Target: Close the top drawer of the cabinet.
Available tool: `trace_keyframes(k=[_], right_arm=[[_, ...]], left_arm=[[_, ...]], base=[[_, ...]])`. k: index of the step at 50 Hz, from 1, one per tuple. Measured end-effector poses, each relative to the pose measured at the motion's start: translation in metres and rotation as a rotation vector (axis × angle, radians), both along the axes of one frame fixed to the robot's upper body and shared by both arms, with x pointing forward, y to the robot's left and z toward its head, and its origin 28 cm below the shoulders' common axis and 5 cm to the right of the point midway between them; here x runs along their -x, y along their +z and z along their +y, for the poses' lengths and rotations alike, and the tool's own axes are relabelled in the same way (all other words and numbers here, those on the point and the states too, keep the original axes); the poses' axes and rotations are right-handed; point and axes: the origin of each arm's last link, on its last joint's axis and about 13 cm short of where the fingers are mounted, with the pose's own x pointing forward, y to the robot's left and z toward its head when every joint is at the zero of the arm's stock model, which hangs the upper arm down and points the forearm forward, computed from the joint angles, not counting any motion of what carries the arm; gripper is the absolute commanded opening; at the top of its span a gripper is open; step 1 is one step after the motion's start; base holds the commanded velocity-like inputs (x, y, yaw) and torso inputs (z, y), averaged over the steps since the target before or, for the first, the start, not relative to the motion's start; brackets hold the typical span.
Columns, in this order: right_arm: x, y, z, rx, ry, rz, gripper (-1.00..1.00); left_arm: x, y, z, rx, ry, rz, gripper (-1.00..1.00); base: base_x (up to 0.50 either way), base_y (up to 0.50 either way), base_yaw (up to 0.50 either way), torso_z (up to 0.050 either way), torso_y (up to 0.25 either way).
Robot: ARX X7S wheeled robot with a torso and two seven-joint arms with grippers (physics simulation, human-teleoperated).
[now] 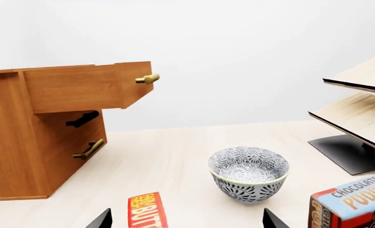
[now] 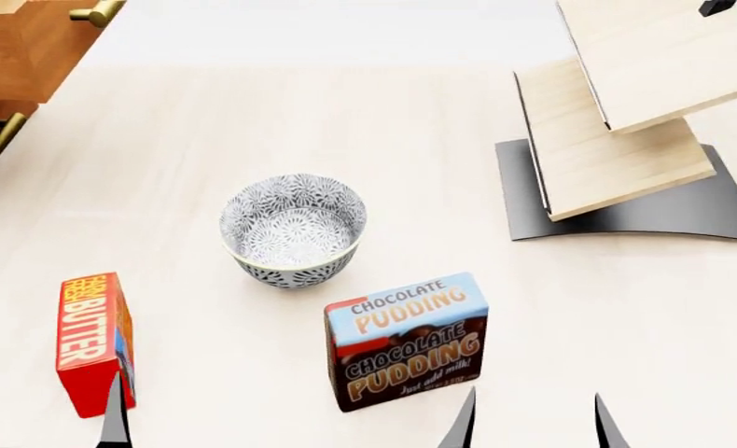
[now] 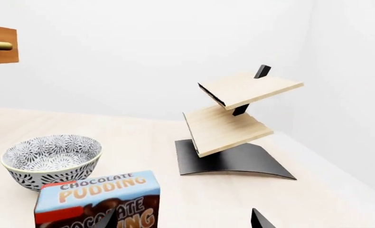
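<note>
Top drawer (image 1: 79,88) juts open from the cabinet (image 1: 23,152) at far left of the tabletop (image 2: 382,112). Left gripper (image 1: 186,219) and right gripper (image 3: 184,219) fingers both wide, holding nothing, near edge. Best: left arm passes right of butter box (image 2: 89,341), pushes flat on the drawer front beside the brass handle (image 1: 147,79), straight in.

The cabinet (image 1: 23,137) and its top drawer (image 1: 86,88) look like smooth orange-brown wood grain with shiny brass handles (image 1: 148,79); the patterned bowl (image 2: 294,230) looks glazed; the table (image 2: 468,121) is pale matt wood
</note>
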Motion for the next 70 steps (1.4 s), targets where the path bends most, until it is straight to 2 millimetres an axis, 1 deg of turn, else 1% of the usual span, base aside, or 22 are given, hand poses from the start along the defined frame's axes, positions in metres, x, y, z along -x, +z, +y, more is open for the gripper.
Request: trace_keyframes(k=[3, 17, 45, 70], right_arm=[[-0.001, -0.001, 0.0, 0.0, -0.001, 0.001, 1.0], [-0.005, -0.005, -0.001, 0.011, -0.006, 0.013, 1.0], [-0.01, -0.011, -0.003, 0.023, -0.012, 0.026, 1.0], [-0.011, -0.013, -0.001, 0.021, -0.013, 0.028, 1.0]], left_arm=[[-0.001, -0.001, 0.0, 0.001, 0.001, 0.001, 1.0], [-0.004, -0.006, 0.001, 0.008, -0.003, 0.015, 1.0], [-0.008, -0.013, 0.001, 0.014, -0.003, 0.027, 1.0], [-0.01, -0.017, 0.002, 0.011, -0.004, 0.037, 1.0]], base=[[0.0, -0.47, 0.0, 0.0, 0.0], [0.03, 0.0, 0.0, 0.0, 0.0], [0.49, 0.0, 0.0, 0.0, 0.0], [0.01, 0.0, 0.0, 0.0, 0.0]])
